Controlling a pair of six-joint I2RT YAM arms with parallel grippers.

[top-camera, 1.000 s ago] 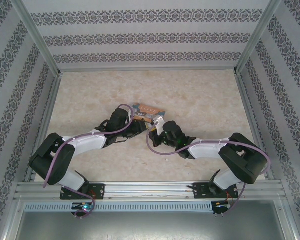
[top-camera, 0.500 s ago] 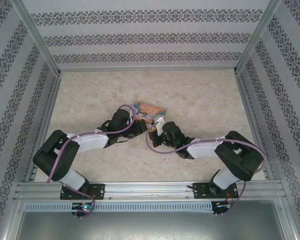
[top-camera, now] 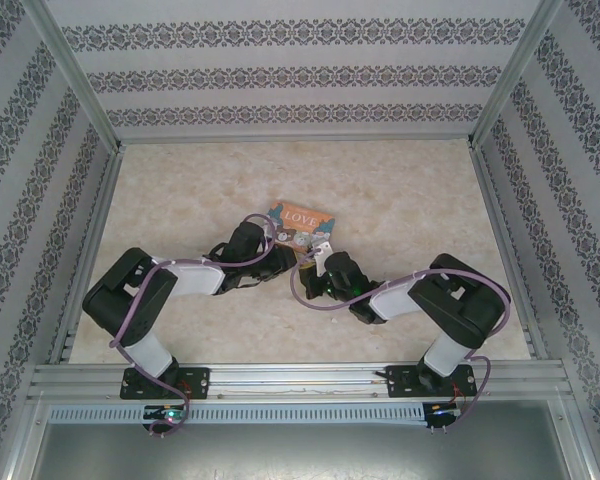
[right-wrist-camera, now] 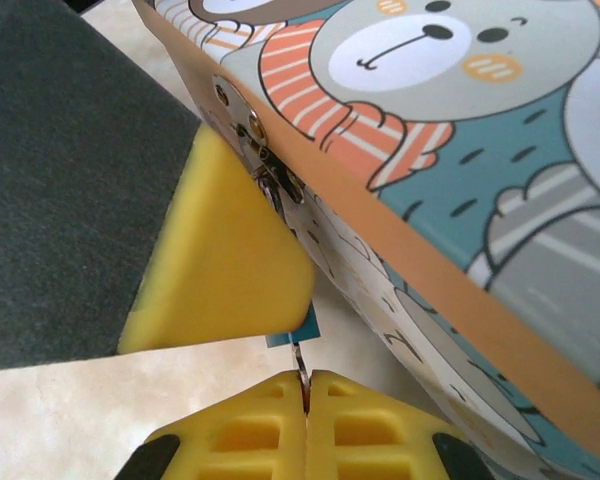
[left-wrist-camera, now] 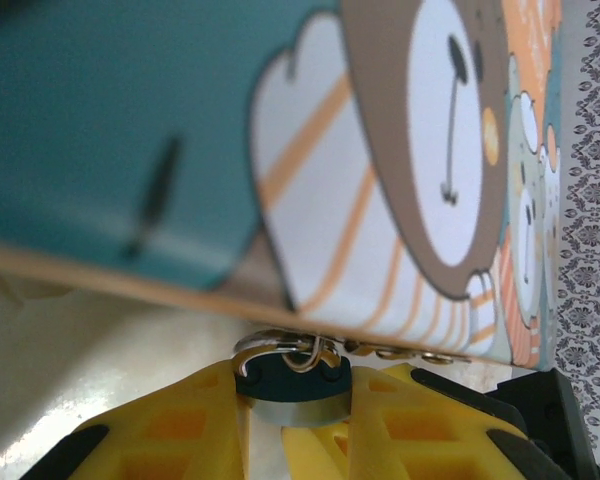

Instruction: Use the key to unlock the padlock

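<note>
In the left wrist view the padlock (left-wrist-camera: 292, 388), a small dark-blue body with a silver underside, sits pinched between my yellow left fingers (left-wrist-camera: 195, 420); my left gripper (left-wrist-camera: 292, 400) is part open around it. Its thin shackle (left-wrist-camera: 280, 346) hooks through the clasp on the tin's edge. In the right wrist view my right gripper (right-wrist-camera: 306, 388) is shut on the key (right-wrist-camera: 300, 368), a thin metal blade pointing up into the padlock's blue bottom (right-wrist-camera: 302, 336). From above, both grippers, left (top-camera: 283, 256) and right (top-camera: 318, 260), meet at the near edge of the tin (top-camera: 300, 220).
The orange-and-teal bear-print tin (right-wrist-camera: 460, 170) lies mid-table and looms close over both wrists. Its metal clasp (right-wrist-camera: 252, 140) sits just above the left finger (right-wrist-camera: 220, 260). Patterned walls (top-camera: 20, 150) and aluminium rails (top-camera: 280, 375) enclose the marble tabletop (top-camera: 180, 190).
Both arms have drawn their elbows inward toward the centre while the grippers stay at the tin's near edge. The grips on padlock and key are unchanged.
</note>
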